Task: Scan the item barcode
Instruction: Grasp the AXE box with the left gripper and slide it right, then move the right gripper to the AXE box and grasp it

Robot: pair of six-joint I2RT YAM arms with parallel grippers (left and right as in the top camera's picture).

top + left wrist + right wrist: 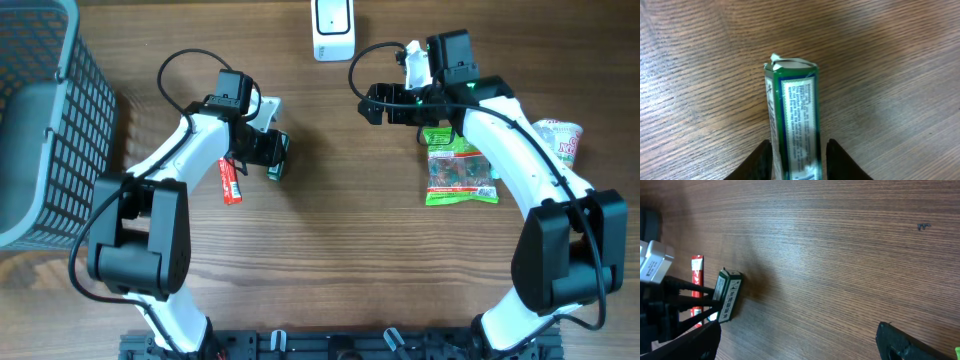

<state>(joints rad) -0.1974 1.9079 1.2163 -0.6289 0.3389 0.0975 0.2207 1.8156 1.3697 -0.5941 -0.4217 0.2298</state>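
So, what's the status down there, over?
Left gripper straddles green box, grip unclear. Right gripper open, empty. Box well short of white device at far edge. Red packet beside box, not blocking.

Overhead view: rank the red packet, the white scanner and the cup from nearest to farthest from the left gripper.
From the left gripper, whose fingers are opening around the green box:
1. red packet: right beside it, on the basket side.
2. white scanner: at the table's far edge, near the middle.
3. cup: far across, on the table's other side.
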